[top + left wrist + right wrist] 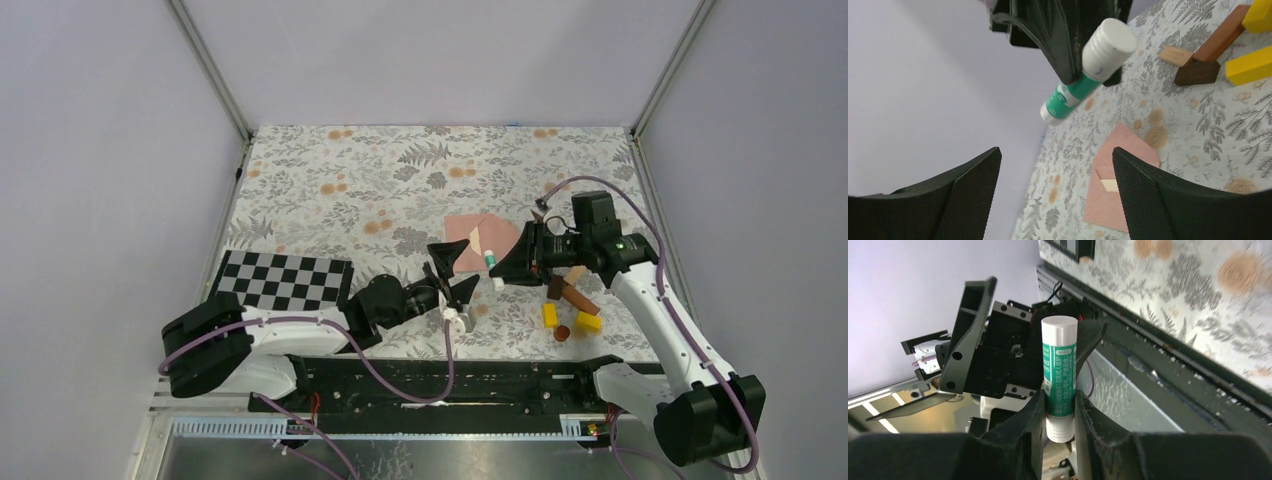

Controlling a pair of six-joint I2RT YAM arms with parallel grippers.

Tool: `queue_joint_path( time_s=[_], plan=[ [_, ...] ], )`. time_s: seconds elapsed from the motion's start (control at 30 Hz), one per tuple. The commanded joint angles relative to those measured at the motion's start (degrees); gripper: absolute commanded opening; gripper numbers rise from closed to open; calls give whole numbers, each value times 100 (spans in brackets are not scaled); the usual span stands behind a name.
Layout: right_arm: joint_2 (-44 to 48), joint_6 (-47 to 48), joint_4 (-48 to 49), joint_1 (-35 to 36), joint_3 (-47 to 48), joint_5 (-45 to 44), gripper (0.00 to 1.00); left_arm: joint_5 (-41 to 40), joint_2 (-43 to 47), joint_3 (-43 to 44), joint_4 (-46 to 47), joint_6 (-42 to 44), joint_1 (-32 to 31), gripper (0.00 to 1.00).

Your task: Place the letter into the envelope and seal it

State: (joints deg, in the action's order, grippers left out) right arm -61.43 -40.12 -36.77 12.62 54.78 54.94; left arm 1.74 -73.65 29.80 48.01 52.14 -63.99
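R gripper (1059,401) is clamped on a green-and-white glue stick (1059,367), held above the floral table (350,180). L gripper (1055,155) faces it w/ jaws wide apart, holding nothing. Pink envelope (482,230) lies flat just beyond both; a cream strip (1109,185) shows at its opening.

Envelope (495,232): salmon-pink, lying flat on the floral counter (350,180), skewed at an angle, well right of the checkerboard (285,280) and slightly farther back. Cream sliver of the letter (1109,185) shows at its opening. Can't tell flap position.
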Motion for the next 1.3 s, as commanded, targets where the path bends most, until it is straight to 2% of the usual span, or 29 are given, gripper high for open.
queue_joint_path(
  time_s=[0.0, 0.53, 0.7, 1.0, 1.1, 1.17, 1.2, 1.23, 1.27],
  plan=[
    [187, -702, 322, 299, -352, 419, 0, -358, -389, -22, 1460, 979, -139, 83],
    [99, -1177, 545, 497, -385, 621, 0, -330, -711, -27, 1600, 1368, -646, 63],
    [135, -1218, 556, 505, -411, 640, 0, -274, -783, 42, 1504, 1380, -650, 46],
    [228, -1288, 535, 522, -519, 694, 0, -349, -882, 34, 1704, 1290, -684, 34],
    [202, -1280, 532, 527, -498, 662, 0, -375, -873, 49, 1647, 1220, -685, 25],
    [173, -1251, 504, 538, -452, 595, 0, -411, -855, 96, 1492, 1150, -702, 13],
    [156, -1208, 451, 536, -406, 528, 0, -437, -841, 120, 1398, 1079, -710, 4],
    [134, -1137, 387, 539, -338, 448, 1, -474, -827, 136, 1286, 991, -712, 0],
    [117, -1047, 294, 539, -251, 335, 6, -480, -808, 139, 1243, 858, -712, 0]
  ],
)
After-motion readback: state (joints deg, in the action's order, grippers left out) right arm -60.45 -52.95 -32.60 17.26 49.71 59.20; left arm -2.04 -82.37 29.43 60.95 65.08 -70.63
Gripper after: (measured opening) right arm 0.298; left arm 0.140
